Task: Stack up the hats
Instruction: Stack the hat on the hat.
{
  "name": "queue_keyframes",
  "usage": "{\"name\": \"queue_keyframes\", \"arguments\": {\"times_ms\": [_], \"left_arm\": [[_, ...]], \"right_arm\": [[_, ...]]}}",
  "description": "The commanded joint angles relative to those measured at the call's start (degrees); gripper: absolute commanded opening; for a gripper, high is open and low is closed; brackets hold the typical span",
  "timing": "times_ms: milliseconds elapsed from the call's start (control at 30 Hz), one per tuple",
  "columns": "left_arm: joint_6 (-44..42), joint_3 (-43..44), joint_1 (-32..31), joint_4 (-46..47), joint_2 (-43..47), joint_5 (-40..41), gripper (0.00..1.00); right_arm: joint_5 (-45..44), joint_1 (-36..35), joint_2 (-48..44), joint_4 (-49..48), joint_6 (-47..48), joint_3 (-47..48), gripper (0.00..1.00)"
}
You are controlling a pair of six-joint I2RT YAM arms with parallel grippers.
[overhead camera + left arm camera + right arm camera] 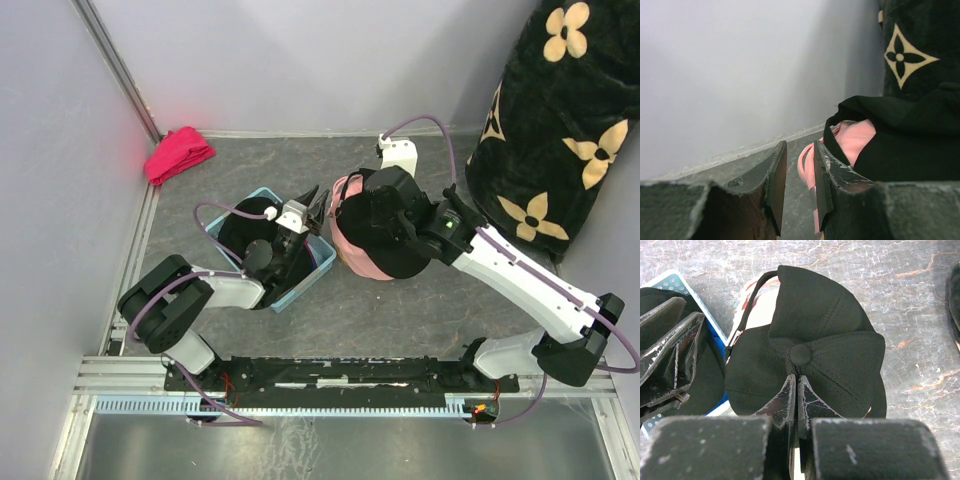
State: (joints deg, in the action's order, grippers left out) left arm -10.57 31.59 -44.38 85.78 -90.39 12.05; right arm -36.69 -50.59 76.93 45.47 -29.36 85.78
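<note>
Resting one black cap (830, 340) on the pink cap (855, 140) under right jaws pressed together, leaving a second black cap (245, 232) in the basket (308, 285) beneath part-spread, empty left jaws.

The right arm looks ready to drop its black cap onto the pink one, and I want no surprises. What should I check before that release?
1. Right gripper shut on the black cap near its crown button: ok.
2. Black cap sits over the pink cap, with pink showing at the edge: ok.
3. Brims of the two caps lined up: cannot tell.
4. Left gripper open and holding nothing: ok.
5. Left gripper clear of the pink cap: cannot tell, it is very close.
6. Another black hat lies in the blue bin for later: ok.
</note>
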Motion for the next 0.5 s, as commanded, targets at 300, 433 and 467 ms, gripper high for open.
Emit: {"name": "queue_keyframes", "arguments": {"times_ms": [300, 433, 467], "left_arm": [[10.2, -3.2, -0.1, -1.8, 7.3, 3.0, 0.42], [14.7, -2.1, -0.2, -12.7, 12.4, 0.3, 0.46], [16.1, -2.1, -0.2, -14.4, 13.5, -0.1, 0.47]], "right_arm": [[-3.9, -2.2, -1.6, -5.9, -3.8, -3.1, 0.02], [-3.7, -2.3, -1.7, -6.0, -4.0, -4.4, 0.15], [-3.8, -2.3, -2.2, -6.4, -3.9, -5.0, 0.21]]}}
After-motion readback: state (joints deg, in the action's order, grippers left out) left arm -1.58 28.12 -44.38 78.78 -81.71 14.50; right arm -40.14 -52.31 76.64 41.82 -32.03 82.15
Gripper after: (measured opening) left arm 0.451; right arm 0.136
